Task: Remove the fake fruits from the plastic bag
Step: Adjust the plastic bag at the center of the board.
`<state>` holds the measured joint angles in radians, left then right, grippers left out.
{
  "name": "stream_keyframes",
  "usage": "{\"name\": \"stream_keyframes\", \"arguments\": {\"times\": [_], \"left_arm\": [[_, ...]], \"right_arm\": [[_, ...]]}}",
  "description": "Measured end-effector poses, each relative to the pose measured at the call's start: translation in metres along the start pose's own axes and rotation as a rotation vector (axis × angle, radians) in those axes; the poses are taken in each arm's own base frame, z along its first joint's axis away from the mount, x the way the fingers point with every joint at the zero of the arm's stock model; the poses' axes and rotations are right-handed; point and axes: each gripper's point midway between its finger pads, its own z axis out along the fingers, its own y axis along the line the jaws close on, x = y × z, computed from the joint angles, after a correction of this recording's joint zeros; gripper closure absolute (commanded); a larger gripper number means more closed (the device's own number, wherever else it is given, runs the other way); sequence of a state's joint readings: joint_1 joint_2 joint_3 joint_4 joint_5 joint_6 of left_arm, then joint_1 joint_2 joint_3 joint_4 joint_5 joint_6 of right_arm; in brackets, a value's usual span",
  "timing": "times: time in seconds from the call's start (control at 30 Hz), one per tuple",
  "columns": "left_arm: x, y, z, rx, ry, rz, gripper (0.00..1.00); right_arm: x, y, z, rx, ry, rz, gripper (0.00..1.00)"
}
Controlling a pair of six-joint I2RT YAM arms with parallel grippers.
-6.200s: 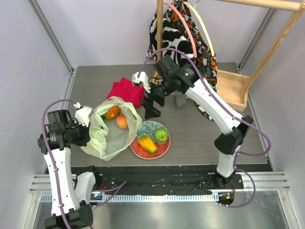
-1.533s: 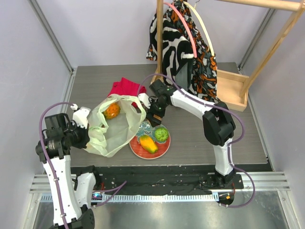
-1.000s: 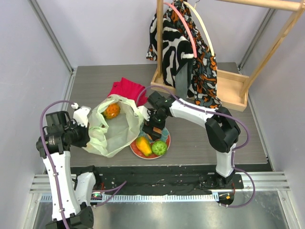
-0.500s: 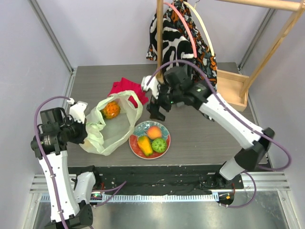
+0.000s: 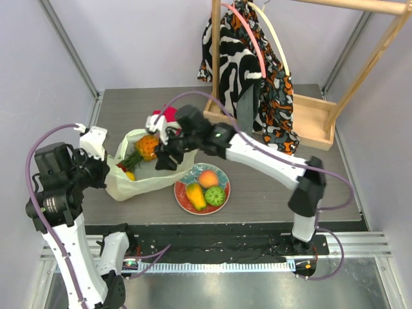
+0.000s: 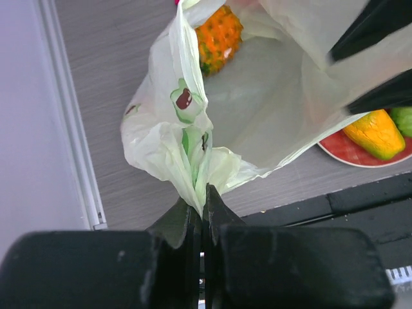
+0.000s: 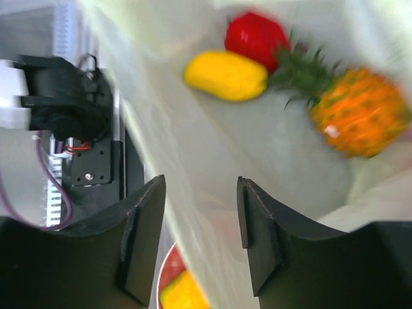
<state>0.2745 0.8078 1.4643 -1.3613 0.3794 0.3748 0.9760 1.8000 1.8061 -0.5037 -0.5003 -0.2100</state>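
Grey table (image 5: 270,187); left gripper (image 6: 201,212) clamped on plastic bag (image 5: 145,180) edge, hauled higher; right gripper (image 7: 199,187), jaws part-open, empty, now in bag mouth; pineapple (image 5: 149,147), lemon (image 7: 225,75), pepper (image 7: 255,37) inside; peach (image 5: 208,178) on plate (image 5: 182,201).

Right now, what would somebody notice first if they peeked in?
Probably the orange pineapple inside the pale plastic bag on the left, with the right gripper at its opening. Next, the red plate of fruits beside the bag, and the patterned cloth hanging at the back.
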Motion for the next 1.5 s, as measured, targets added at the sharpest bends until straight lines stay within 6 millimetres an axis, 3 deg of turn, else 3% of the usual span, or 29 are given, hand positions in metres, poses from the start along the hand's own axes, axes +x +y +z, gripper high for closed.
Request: {"name": "stream_keyframes", "arguments": {"times": [0.07,0.17,0.27,0.37,0.47,0.53,0.63,0.7,0.77,0.87,0.93,1.0,1.1,1.23,1.33,1.4,1.5], "left_arm": [[-0.005,0.003,-0.007,-0.027,-0.021,0.012,1.0],[-0.008,0.002,-0.015,-0.051,-0.048,0.026,1.0],[-0.009,0.001,-0.018,-0.055,-0.057,0.026,1.0],[-0.014,0.003,-0.011,-0.026,-0.031,0.001,1.0],[-0.037,0.013,0.002,0.019,0.007,-0.042,1.0],[-0.064,0.026,0.017,0.044,0.005,-0.062,1.0],[-0.102,0.044,0.043,0.087,-0.014,-0.082,1.0],[-0.132,0.056,0.064,0.121,-0.035,-0.087,1.0],[-0.166,0.069,0.08,0.132,-0.082,-0.085,1.0],[-0.208,0.078,0.091,0.145,-0.183,-0.079,1.0],[-0.218,0.076,0.092,0.163,-0.213,-0.086,1.0],[-0.213,0.066,0.09,0.199,-0.215,-0.087,1.0],[-0.172,0.038,0.091,0.271,-0.116,-0.094,1.0],[-0.096,-0.003,0.097,0.367,0.066,-0.053,1.0],[-0.052,-0.013,0.097,0.377,0.169,-0.048,1.0],[-0.039,-0.015,0.091,0.365,0.188,-0.045,1.0],[-0.042,-0.019,0.071,0.336,0.133,-0.026,1.0]], "right_arm": [[0.031,-0.005,0.032,0.0,0.071,0.061,0.44],[0.08,-0.03,0.07,0.067,0.178,0.135,0.41],[0.11,-0.066,0.089,0.184,0.243,0.151,0.39],[0.121,-0.116,0.093,0.315,0.251,0.181,0.39],[0.115,-0.182,0.066,0.456,0.2,0.224,0.38],[0.1,-0.236,0.03,0.575,0.135,0.239,0.36],[0.07,-0.301,-0.029,0.744,0.024,0.214,0.33],[0.052,-0.331,-0.063,0.854,-0.03,0.173,0.32],[0.036,-0.344,-0.082,0.923,-0.061,0.128,0.32],[0.015,-0.344,-0.086,0.962,-0.088,0.055,0.32],[0.01,-0.336,-0.083,0.96,-0.083,0.026,0.31],[0.015,-0.323,-0.085,0.945,-0.052,0.018,0.31],[0.033,-0.294,-0.089,0.905,0.013,0.026,0.3],[0.071,-0.249,-0.099,0.806,0.103,0.074,0.29],[0.092,-0.216,-0.092,0.681,0.136,0.118,0.28],[0.098,-0.2,-0.081,0.611,0.143,0.132,0.28],[0.097,-0.171,-0.054,0.501,0.147,0.13,0.28]]}}
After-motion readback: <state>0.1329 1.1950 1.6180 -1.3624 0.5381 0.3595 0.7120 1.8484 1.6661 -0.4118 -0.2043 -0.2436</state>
